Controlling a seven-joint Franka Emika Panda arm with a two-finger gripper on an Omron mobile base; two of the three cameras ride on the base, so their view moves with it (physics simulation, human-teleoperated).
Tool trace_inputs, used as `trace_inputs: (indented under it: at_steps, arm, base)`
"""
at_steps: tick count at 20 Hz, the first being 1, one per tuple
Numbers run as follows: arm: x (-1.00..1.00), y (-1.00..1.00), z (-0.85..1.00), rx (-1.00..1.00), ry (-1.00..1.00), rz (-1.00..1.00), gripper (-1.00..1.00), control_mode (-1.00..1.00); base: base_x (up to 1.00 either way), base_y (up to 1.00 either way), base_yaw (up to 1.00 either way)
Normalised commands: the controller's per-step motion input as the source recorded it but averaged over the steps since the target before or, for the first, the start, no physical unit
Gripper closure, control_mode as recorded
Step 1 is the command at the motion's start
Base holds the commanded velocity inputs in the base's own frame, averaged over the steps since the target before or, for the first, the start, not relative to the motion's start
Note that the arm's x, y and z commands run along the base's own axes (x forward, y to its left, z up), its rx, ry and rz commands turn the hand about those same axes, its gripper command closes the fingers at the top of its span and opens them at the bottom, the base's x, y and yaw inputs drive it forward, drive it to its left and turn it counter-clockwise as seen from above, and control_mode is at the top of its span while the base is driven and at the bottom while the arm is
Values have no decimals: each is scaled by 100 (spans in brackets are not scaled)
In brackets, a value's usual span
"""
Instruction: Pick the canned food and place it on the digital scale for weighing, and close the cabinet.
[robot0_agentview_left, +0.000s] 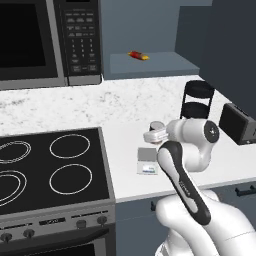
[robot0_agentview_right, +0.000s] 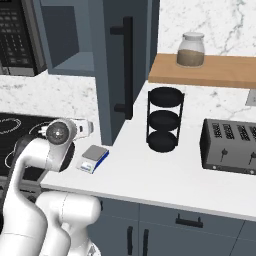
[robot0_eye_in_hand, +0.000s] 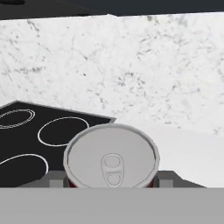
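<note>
One canned food (robot0_eye_in_hand: 111, 157) sits clamped in the end effector (robot0_eye_in_hand: 111, 181) above the counter (robot0_agentview_left: 125, 105).

I see flat, even rendered light with no glare across the white marbled table (robot0_agentview_left: 75, 107). Soft shadow sits inside the open slate-blue wall cabinet (robot0_agentview_left: 150, 30) above it. My base views look slightly coarse; the silvery-topped dark red can (robot0_eye_in_hand: 111, 155) shows sharp, close, undistorted.

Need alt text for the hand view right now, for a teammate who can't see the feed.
The silvery pull-tab top of the canned food sits close up, clamped in the end effector. Beyond it lie the black stovetop and the white marble counter.
</note>
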Motion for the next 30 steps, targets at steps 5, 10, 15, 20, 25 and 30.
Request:
trace_inputs:
  at_steps: [5, 10, 15, 20, 25, 30]
  arm:
    - [22, -9, -41, 0, 4, 12, 100, -100]
    - [34, -2, -33, 0, 0, 19, 100, -100]
    - [37, 0, -22, -1, -2, 10, 100, -100]
    - [59, 0, -40, -1, 1, 2, 100, -100]
    - [38, -1, -24, -1, 9, 0, 100, -100]
    - [2, -14, -21, 0, 0, 3, 100, -100]
  base:
    - [0, 0, 0]
    - [0, 0, 0]
    - [0, 0, 0]
    - [0, 0, 0]
    - [0, 0, 0]
    - [0, 0, 0]
